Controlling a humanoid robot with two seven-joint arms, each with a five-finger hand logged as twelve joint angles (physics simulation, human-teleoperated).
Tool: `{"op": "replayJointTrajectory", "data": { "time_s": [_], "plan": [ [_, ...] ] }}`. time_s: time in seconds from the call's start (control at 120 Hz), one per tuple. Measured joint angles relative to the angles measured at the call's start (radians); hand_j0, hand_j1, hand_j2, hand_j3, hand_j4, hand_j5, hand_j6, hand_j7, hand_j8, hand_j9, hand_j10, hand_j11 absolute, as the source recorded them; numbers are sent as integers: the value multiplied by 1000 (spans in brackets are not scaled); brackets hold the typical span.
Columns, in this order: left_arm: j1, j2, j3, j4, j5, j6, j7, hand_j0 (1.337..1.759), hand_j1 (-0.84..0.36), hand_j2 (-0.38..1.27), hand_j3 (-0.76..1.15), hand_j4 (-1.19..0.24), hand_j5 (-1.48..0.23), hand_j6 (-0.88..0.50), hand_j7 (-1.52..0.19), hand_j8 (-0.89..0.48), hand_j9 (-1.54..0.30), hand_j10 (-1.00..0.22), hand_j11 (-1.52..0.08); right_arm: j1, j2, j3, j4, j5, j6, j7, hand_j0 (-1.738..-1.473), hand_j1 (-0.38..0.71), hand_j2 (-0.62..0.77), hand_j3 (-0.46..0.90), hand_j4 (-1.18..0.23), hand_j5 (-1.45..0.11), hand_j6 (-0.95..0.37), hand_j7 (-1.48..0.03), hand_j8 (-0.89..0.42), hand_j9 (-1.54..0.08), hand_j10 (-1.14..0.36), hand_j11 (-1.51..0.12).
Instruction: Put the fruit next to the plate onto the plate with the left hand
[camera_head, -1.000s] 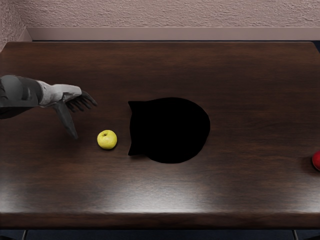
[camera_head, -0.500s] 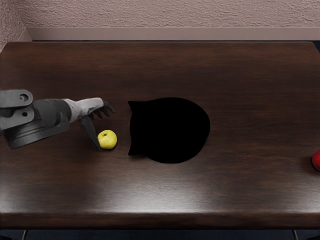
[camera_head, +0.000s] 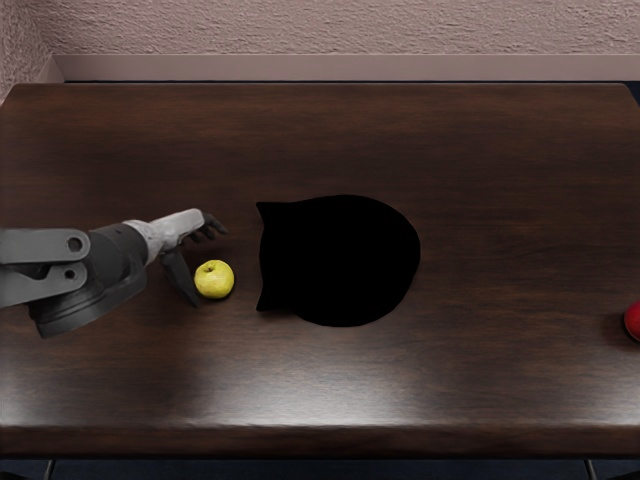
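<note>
A small yellow apple (camera_head: 214, 279) lies on the dark wooden table just left of the black plate (camera_head: 340, 260). My left hand (camera_head: 196, 250) comes in from the left edge and sits right beside the apple on its left. The fingers (camera_head: 212, 230) are spread above and behind the fruit, and the thumb (camera_head: 183, 281) points down along its left side. The hand holds nothing. The plate is a flat black disc with two small pointed corners on its left rim.
A red fruit (camera_head: 632, 321) shows partly at the right edge of the table. The table's back edge meets a pale wall strip (camera_head: 340, 68).
My left arm has moved right and slightly down toward the apple, bringing the thumb close against its left side. The apple and plate have not moved.
</note>
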Motion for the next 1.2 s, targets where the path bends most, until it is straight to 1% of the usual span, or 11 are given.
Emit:
{"op": "replayJointTrajectory", "data": {
  "time_s": [0.125,0.192,0.275,0.492,0.633,0.742,0.892,0.967,1.117,1.167,1.2],
  "plan": [
    [4,-9,5,-1,16,24,0,1658,9,59,0,-287,-371,-288,-371,-288,-371,-287,-371,0,0,0,0,0,0,0,-1658,-310,-7,0,-33,-43,-33,-43,-33,-43,-33,-43],
    [7,-12,5,-1,26,35,0,1658,-20,64,0,-311,-402,-312,-402,-312,-402,-311,-402,0,0,0,0,0,0,0,-1658,-310,-7,0,-33,-43,-33,-43,-33,-43,-33,-43],
    [30,-17,6,-1,39,45,0,1658,-66,72,0,-349,-452,-350,-451,-350,-451,-349,-451,0,0,0,0,0,0,0,-1658,-310,-7,0,-33,-43,-33,-43,-33,-43,-33,-43],
    [43,-27,6,-4,71,75,0,1658,-144,92,0,-415,-538,-415,-538,-415,-537,-415,-537,0,0,0,0,0,0,0,-1658,-310,-7,0,-33,-43,-33,-43,-33,-43,-33,-43],
    [50,-32,6,-5,84,86,0,1658,-188,143,0,-437,-575,-438,-574,-439,-573,-439,-573,0,0,0,0,0,0,0,-1658,-310,-7,0,-33,-43,-33,-43,-33,-43,-33,-43],
    [59,-58,6,-5,99,97,1,1658,-205,130,0,-449,-590,-450,-589,-451,-588,-451,-587,0,0,0,0,0,0,0,-1658,-310,-7,0,-33,-43,-33,-43,-33,-43,-33,-43],
    [69,-64,6,-5,117,106,0,1658,-214,115,0,-469,-603,-452,-605,-443,-606,-468,-606,0,0,0,0,0,0,0,-1658,-310,-7,0,-33,-43,-33,-43,-33,-43,-33,-43],
    [75,-64,6,-4,121,108,0,1658,-253,117,0,-508,-645,-485,-649,-474,-652,-504,-652,0,0,0,0,0,0,0,-1658,-310,-7,0,-33,-43,-33,-43,-33,-43,-33,-43],
    [83,-64,6,-4,139,109,0,1656,-262,201,0,-582,-736,-490,-747,-473,-755,-572,-755,0,0,0,0,0,0,0,-1658,-310,-7,0,-33,-43,-33,-43,-33,-43,-33,-43],
    [84,-64,6,-3,142,109,0,1656,-267,318,0,-610,-771,-496,-782,-487,-792,-599,-792,0,0,0,0,0,0,0,-1658,-310,-7,0,-33,-43,-33,-43,-33,-43,-33,-43],
    [86,-64,6,-3,143,109,0,1655,-271,332,0,-630,-792,-502,-805,-495,-816,-617,-816,0,0,0,0,0,0,0,-1658,-310,-7,0,-33,-43,-33,-43,-33,-43,-33,-43]
  ]
}}
